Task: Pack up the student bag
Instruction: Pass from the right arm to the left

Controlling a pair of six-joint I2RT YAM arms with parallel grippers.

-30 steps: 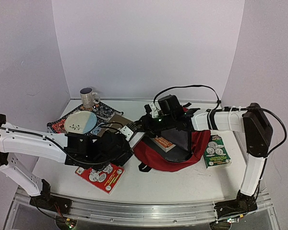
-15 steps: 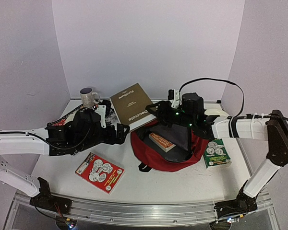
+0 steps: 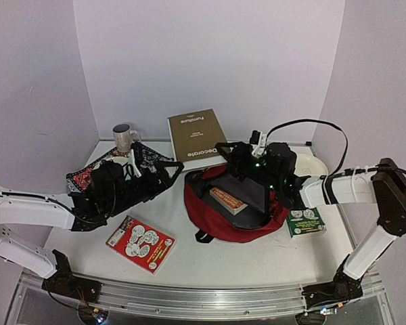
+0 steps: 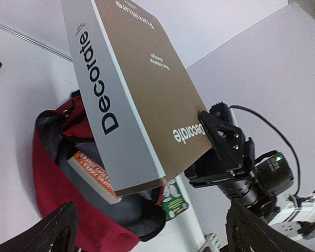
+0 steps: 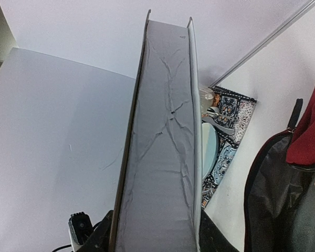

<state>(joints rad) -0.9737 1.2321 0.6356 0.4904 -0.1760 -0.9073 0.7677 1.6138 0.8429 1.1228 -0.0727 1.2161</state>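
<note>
The student bag (image 3: 208, 218) lies open at mid-table, dark red with grey lining, and an orange book (image 3: 227, 200) rests inside it. A brown book titled "Decorate" (image 3: 197, 135) stands upright above the bag's far edge. My right gripper (image 3: 239, 157) is shut on the book's lower corner. Its wrist view looks along the book's grey page edge (image 5: 163, 157), with the bag's red fabric (image 5: 310, 136) at the right. My left gripper (image 3: 170, 169) hangs open to the left of the bag, apart from the book. In its own view the brown book (image 4: 147, 89) fills the top and the right gripper (image 4: 220, 142) clamps the book's corner.
A mug (image 3: 124, 138) stands at the back left beside a patterned cloth (image 3: 149, 157), which carries a plate (image 5: 209, 147). A red book (image 3: 141, 244) lies near the front left. A green book (image 3: 304, 222) lies right of the bag, and a white plate (image 3: 312, 162) sits behind it.
The brown book rose from the table to stand upright over the bag, carried by the right gripper. My left gripper opened, let go of it and drew back to the left.
</note>
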